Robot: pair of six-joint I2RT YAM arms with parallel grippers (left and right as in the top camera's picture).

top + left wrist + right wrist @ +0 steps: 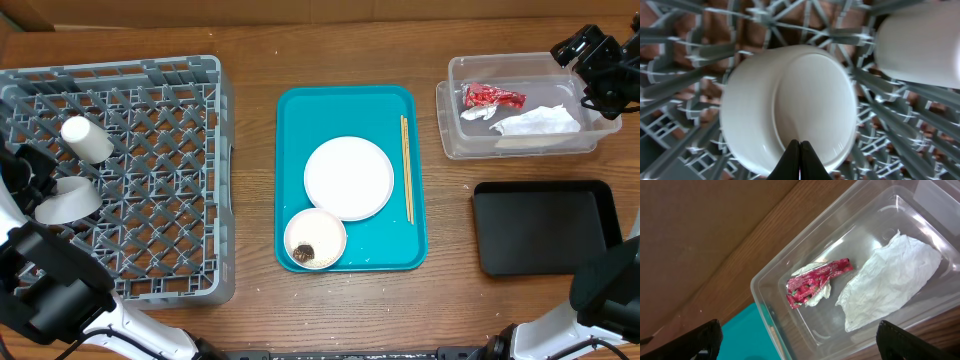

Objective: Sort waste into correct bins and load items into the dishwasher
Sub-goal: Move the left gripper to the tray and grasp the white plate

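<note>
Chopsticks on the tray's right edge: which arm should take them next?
Right. The right gripper is open over the clear bin, near the chopsticks; the left gripper is shut on a white bowl in the rack.

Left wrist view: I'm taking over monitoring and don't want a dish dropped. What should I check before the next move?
1. The bowl sits in the dish rack: ok, tilted among the tines.
2. The left gripper is clear of the bowl: cannot tell; its fingers are shut at the rim.
3. The cup is racked: ok, lying beside the bowl.
4. The right gripper is free: ok, open, holding nothing, over the clear bin.
5. The wrapper and napkin are binned: ok.
6. The teal tray is cleared: not ok; plate, small bowl with scraps and chopsticks are on it.
</note>
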